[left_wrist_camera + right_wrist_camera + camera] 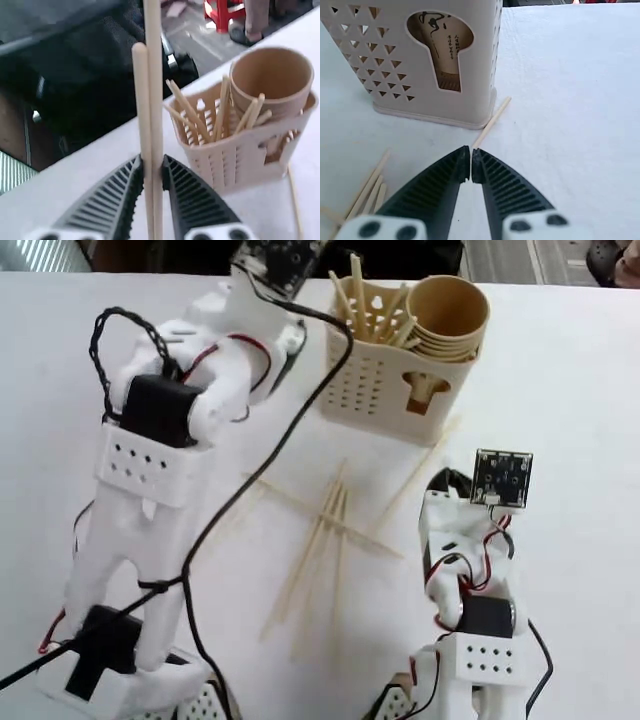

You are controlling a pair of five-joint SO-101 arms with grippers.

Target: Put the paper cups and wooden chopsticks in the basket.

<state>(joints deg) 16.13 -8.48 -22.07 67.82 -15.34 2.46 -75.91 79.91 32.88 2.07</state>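
Note:
The beige perforated basket [395,390] stands at the far middle of the table, with stacked paper cups [447,310] and several chopsticks [365,305] upright in it. In the left wrist view my left gripper [151,165] is shut on two wooden chopsticks [150,100], held upright just beside the basket [240,150] and the cups [272,80]. My right gripper [470,160] is shut on nothing, low over the table in front of the basket [420,60]. Several loose chopsticks [320,550] lie crossed on the table between the arms.
One chopstick [492,120] lies with its end against the basket's base. The left arm [160,450] and its black cable [290,430] stretch over the table's left half. The right arm [470,580] sits near the front right; white table lies to its right.

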